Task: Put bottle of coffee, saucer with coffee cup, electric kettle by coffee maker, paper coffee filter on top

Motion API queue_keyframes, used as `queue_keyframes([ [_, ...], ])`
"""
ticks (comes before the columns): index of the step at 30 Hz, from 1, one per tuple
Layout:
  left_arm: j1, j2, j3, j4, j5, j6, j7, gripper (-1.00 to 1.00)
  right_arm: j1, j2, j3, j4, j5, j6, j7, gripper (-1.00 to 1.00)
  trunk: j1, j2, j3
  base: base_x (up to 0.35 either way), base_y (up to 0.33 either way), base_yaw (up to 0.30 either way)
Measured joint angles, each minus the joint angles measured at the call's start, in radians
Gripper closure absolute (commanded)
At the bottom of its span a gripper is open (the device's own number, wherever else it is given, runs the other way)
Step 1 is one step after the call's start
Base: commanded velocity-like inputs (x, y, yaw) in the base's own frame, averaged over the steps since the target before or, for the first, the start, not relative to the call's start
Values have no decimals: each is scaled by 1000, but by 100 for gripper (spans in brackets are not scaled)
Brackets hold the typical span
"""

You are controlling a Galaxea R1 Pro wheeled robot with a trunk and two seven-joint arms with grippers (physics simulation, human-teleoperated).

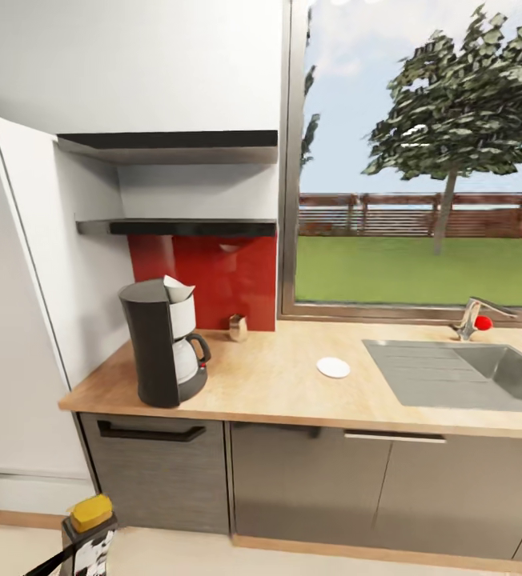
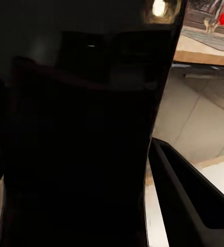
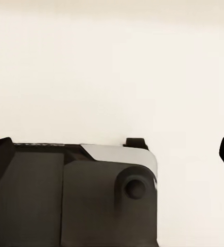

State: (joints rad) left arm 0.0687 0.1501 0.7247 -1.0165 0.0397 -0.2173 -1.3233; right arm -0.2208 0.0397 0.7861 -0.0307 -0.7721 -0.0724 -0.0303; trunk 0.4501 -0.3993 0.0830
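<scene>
The filter (image 1: 178, 289) tops the coffee maker (image 1: 163, 342) at eight o'clock, the saucer (image 1: 333, 367) lies alone at its three o'clock; the jar is on the counter, cup and kettle are not; neither gripper's state can be told.

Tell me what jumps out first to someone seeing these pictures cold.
The tall black coffee maker stands at the left end of the light wood kitchen countertop, with a white paper coffee filter on its top, before a bright red backsplash. A small white saucer lies alone mid-counter, left of the steel sink. The big window shows a tree and lawn.
</scene>
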Motion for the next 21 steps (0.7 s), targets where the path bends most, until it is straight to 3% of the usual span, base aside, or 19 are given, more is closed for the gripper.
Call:
queue_keyframes([
  [6,-4,-1,129,0,0,1,36,100,0,0,1,1,3,1,0,-100,0,0,0,-112,272,1],
  [10,-4,-4,149,-1,0,-2,95,100,0,-2,1,1,5,2,0,-100,-1,0,0,59,301,0],
  [15,-3,-6,155,0,-1,-3,157,100,0,-23,1,1,5,4,0,-100,-1,0,0,94,304,0],
  [21,-3,-5,157,0,0,-5,185,100,0,-28,2,1,5,3,0,-100,-1,0,0,103,315,0],
])
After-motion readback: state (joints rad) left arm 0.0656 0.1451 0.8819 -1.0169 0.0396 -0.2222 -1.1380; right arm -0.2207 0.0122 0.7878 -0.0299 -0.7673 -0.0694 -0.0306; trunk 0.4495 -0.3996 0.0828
